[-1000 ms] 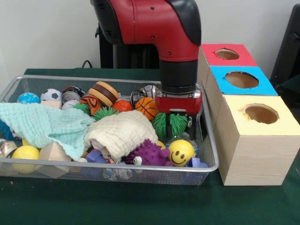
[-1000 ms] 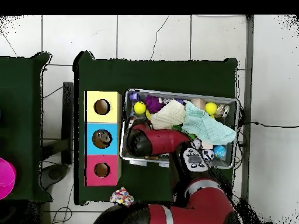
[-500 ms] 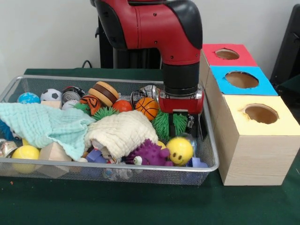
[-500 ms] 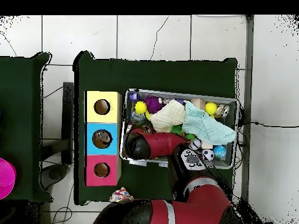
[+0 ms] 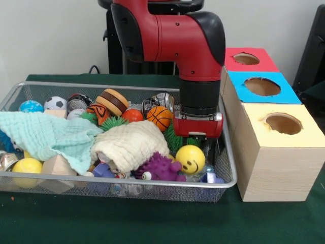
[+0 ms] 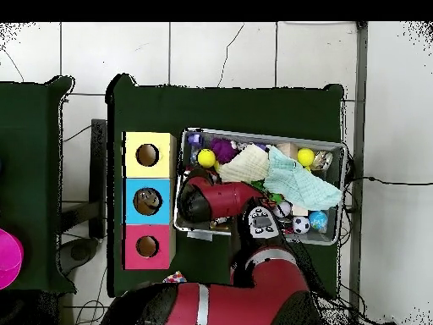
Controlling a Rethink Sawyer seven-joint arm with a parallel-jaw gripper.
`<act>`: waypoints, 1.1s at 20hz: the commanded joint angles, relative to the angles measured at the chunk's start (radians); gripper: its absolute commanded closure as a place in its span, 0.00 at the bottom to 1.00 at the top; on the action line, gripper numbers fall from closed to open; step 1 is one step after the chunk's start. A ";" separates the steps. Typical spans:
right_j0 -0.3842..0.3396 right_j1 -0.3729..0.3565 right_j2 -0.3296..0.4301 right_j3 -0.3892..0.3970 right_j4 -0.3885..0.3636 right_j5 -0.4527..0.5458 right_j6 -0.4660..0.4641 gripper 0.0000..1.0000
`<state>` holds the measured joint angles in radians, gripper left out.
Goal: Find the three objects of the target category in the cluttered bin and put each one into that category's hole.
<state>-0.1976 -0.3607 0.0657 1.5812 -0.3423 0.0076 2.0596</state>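
wire mesh bin [image 5: 231, 179] on a green table [image 5: 152, 223], filled with mixed toys. at its right end, beside the boxes: a yellow smiley ball [image 5: 190, 159], a purple spiky toy [image 5: 161, 166] touching it on the left, and green spiky toys [image 5: 175, 141] behind, partly hidden by the arm. centre: a cream cloth [image 5: 133, 144] draped over other pieces; left of it a mint cloth [image 5: 48, 136]. far side of the bin: a small basketball [image 5: 159, 117], a toy burger [image 5: 112, 102], a soccer ball [image 5: 55, 103] and a blue ball [image 5: 31, 106]. near left corner: a plain yellow ball [image 5: 27, 165] and a wooden block [image 5: 57, 165].

the gripper [image 5: 199, 140] is lowered into the bin's right end, above the green spiky toys; it is spread wide, but whether it is holding anything cannot be told.

just right of the bin, three wooden boxes in a row, each with one round hole on top: yellow box [image 5: 282, 123] nearest the camera, blue box [image 5: 261, 86] in the middle, red box [image 5: 247, 59] farthest. in the overhead view something dark shows inside the blue box's hole [image 6: 148, 201].
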 commanded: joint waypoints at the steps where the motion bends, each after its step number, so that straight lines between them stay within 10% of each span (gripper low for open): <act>1: -0.071 0.412 0.123 -0.248 -0.112 -0.214 0.036 0.00; 10: -0.141 0.470 0.225 -0.332 -0.130 0.104 -0.078 0.00; 13: 0.042 0.493 0.015 -0.446 -0.049 0.189 0.020 0.00; 17: 0.294 0.562 -0.335 -0.530 0.050 0.060 0.248 0.00; 22: 0.339 0.588 -0.411 -0.530 0.105 0.012 0.254 0.00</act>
<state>0.0818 -0.2505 -0.2147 1.3539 -0.3373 0.1860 2.0699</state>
